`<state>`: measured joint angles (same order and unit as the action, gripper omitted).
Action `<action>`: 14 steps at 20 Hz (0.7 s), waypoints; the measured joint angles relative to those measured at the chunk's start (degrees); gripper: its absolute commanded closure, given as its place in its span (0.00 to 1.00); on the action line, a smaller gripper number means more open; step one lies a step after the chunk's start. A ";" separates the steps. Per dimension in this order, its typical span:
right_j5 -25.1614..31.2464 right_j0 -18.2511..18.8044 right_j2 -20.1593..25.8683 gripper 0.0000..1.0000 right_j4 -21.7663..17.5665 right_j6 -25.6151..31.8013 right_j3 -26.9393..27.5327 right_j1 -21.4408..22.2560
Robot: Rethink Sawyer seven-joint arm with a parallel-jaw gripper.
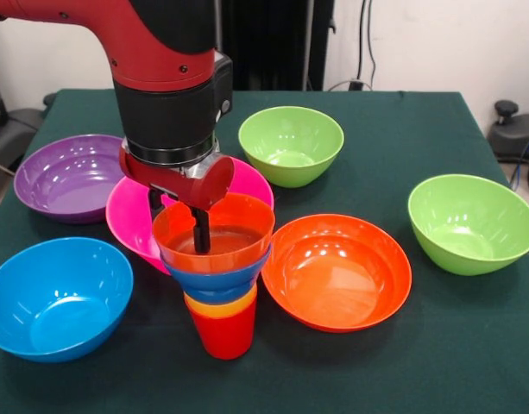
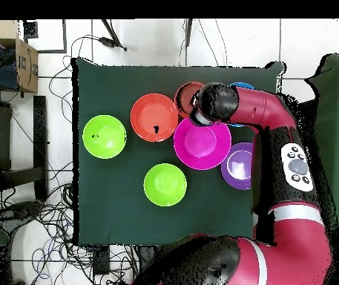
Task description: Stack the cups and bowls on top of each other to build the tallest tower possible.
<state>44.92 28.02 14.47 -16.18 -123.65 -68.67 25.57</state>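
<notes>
The glossy funnel-shaped plastic tower [image 1: 219, 280] on its narrow red cup is judged light, slippery and top-heavy; the gripper [image 1: 199, 233] is open.

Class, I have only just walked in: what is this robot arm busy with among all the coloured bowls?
The red and black Sawyer arm's gripper reaches down into the small orange-red plastic bowl topping a funnel-shaped tower, which stands on a narrow red plastic cup. Six glossy bowls lie unstacked around it: purple, pink, light blue, large orange-red, two lime green.
</notes>
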 measured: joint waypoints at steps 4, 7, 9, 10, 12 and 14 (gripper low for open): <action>0.00 -0.01 -0.14 0.00 0.01 0.00 0.00 0.00; 0.01 -0.14 -0.38 0.00 0.01 0.00 0.12 -0.02; 0.01 -0.37 -0.57 0.00 0.01 0.00 0.37 -0.09; 0.00 -0.43 -0.60 0.00 0.00 0.00 0.45 -0.11; 0.01 -0.69 -0.63 0.00 0.01 0.00 0.78 -0.22; 0.01 -0.96 -0.64 0.00 0.12 0.00 1.30 -0.43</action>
<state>44.93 27.06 13.82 -16.06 -123.65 -67.37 25.14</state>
